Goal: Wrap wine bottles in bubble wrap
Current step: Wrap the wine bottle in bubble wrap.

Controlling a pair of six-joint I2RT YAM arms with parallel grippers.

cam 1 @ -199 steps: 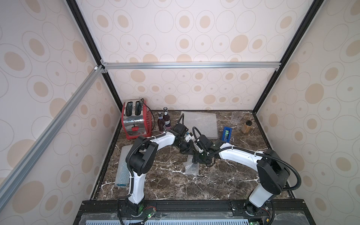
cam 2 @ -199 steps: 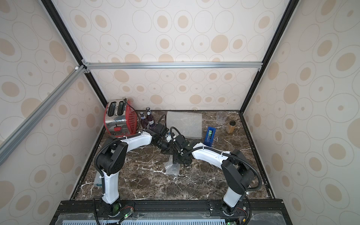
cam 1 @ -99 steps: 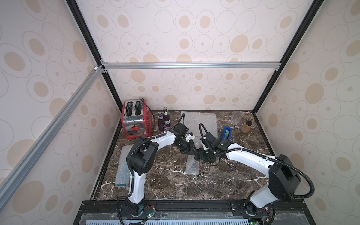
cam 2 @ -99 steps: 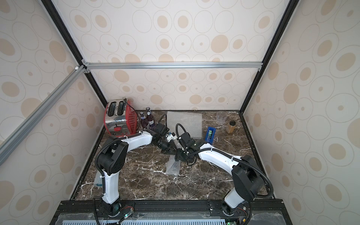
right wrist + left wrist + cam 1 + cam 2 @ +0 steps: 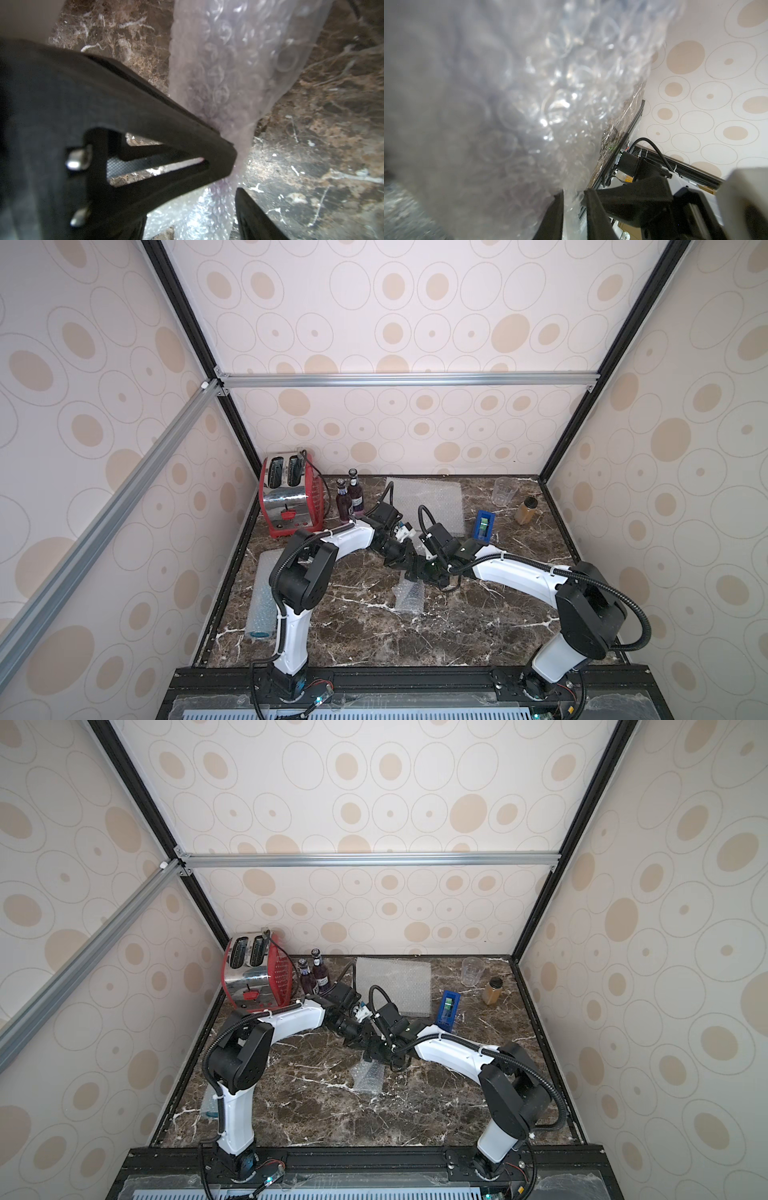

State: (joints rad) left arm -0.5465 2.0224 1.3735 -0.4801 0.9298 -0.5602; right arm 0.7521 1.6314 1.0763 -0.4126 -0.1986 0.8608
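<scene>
Bubble wrap (image 5: pixel 529 104) sits pinched in left pincer (image 5: pixel 573 194) and between parted jaws of right pincer (image 5: pixel 236 174).

Red toaster (image 5: pixel 291 499), clear cup (image 5: pixel 504 490), brown jar (image 5: pixel 525 510) and blue box (image 5: pixel 484 526) sit on the marble tabletop (image 5: pixel 374 635).

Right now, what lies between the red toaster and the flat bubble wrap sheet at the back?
Two upright purple wine bottles stand there, beside the toaster; both top views show them.

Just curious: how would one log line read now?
left gripper: shut on bubble wrap | right gripper: open around it | purple bottles: unwrapped
</scene>
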